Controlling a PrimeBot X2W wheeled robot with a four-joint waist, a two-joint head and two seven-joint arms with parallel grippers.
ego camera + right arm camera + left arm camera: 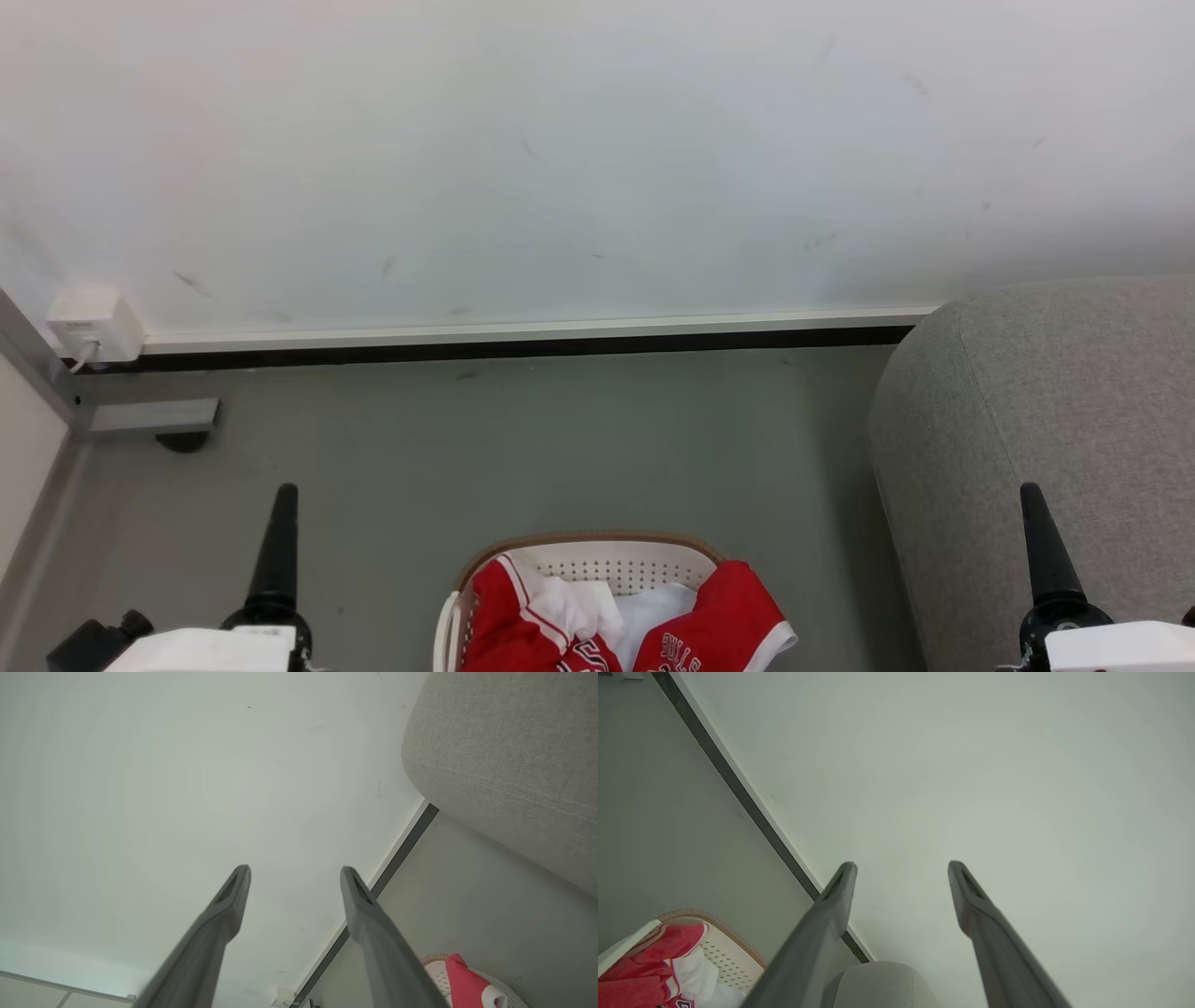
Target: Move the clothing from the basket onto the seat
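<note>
You've got the left gripper [901,865] spread wide, its two dark fingers [838,896] well apart with bare wall [971,765] between them and nothing held. It's the same on the right gripper [295,870]: jaws wide and nothing in its grasp. In the head view your left one stands at 7 o'clock and your right at 4 o'clock, fingers pointing toward 12. The basket [597,558] sits at 6 o'clock on the grey floor [523,448], between the two grippers and apart from both. The clothing [509,616] is heaped in the basket. There's red fabric with white trim on its 9 o'clock side and a white garment [644,611] bunched in the middle. A red piece [724,597] lettered "BULLS" is draped over the rim on its 3 o'clock side. The seat [1055,420], light grey and rounded, takes up the 3 to 4 o'clock area. It's near the basket with a strip of floor between them, and your right gripper shows in front of it. A skirting board [523,329] runs along the foot of the wall, with a white socket box [93,322] out at 9 o'clock.
</note>
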